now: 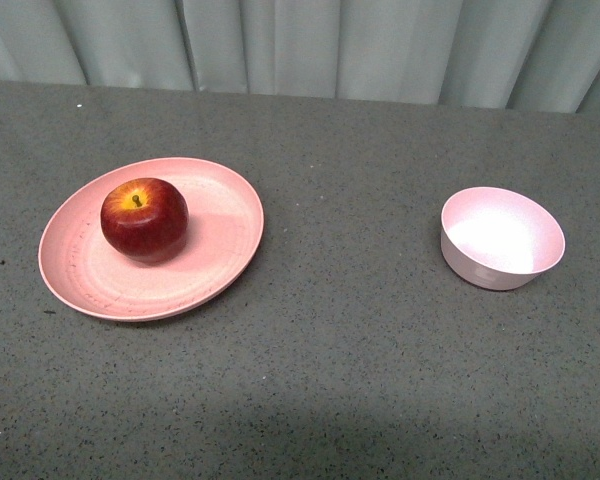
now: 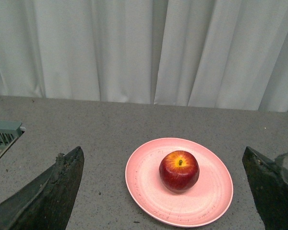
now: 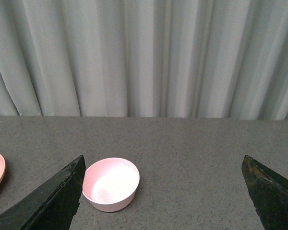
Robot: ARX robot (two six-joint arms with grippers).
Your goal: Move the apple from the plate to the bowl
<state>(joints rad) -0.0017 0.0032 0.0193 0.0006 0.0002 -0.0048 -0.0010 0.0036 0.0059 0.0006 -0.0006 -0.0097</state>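
Starting at the apple (image 1: 144, 219): sits stem-up on the plate (image 1: 220, 262), a shade toward 10 o'clock of the plate's centre, on the 9 o'clock side of the table (image 1: 340, 380) in the front view. Round, so offers no long axis to square up to; looks graspable from any side. Lies dead ahead of the left gripper (image 2: 162, 151), centred in its gape and well apart from both fingers, spread wide there and holding nothing. Puts the left arm clearly nearer, by judgement the one to reach. Leaves the bowl (image 1: 480, 268) over at 3 o'clock, upright and empty, well apart from the plate, ahead of the right gripper (image 3: 163, 158), likewise wide open and empty, off-centre toward one finger. Calls for a straight advance and descent, then closing around the apple's widest girth.
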